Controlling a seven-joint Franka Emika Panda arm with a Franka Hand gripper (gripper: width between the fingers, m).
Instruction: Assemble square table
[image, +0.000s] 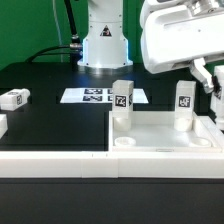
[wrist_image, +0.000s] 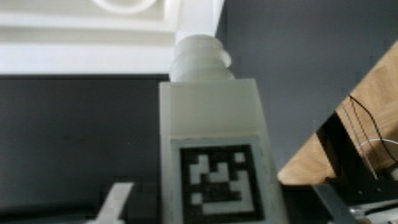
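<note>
Black bench under a green backdrop fills the exterior view, with the marker board (image: 100, 96) flat at upper centre. At lower right lies the square table top (image: 165, 138), a rimmed white tray, behind the long border wall (image: 55, 160) along the bottom. A second leg (image: 122, 100) stands upright at the tray's far left corner. A loose leg (image: 15, 98) lies on its side at the left edge, well apart from the tray.

The gripper (image: 205, 82) hangs at upper right, just beside the top of the tagged leg (image: 184, 102), which stands upright over the tray's right side. In the wrist view another leg fills the middle, tag toward the camera. Its long axis runs away from the wrist to a narrow ridged tip, with black bench and a white band beyond. The jaws look closed on the leg's flanks, though the fingers are only blurred slivers there, so that reading is likely, not certain.

The coming move turns on alignment. The leg's axis runs in line with the fingers and slants down at the tray, so the corner it belongs to lies ahead of the tip, not straight below the tool. The tip is not yet seated. A round socket (image: 125, 143) in the tray's near left corner is bare.
</note>
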